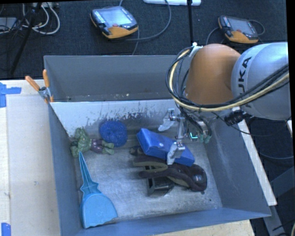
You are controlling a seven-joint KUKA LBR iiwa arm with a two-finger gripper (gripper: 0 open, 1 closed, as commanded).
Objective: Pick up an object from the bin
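Observation:
My gripper [169, 140] hangs over the middle right of the bin with its two metal fingers spread apart, open. Under it lies a blue wedge-shaped block [151, 142]. One finger stands at the block's far side and the other at its near right end. I cannot tell whether the fingers touch it. Just in front of the block lies a dark brown and black bundle of straps and padded parts [182, 176].
A fuzzy blue ball [113, 132] rests near the back wall. Left of it lies a green and purple toy figure [83, 141]. A light blue long-handled scoop [94, 201] runs along the left wall to the front corner. The arm's orange cover and cables hang over the bin's right back.

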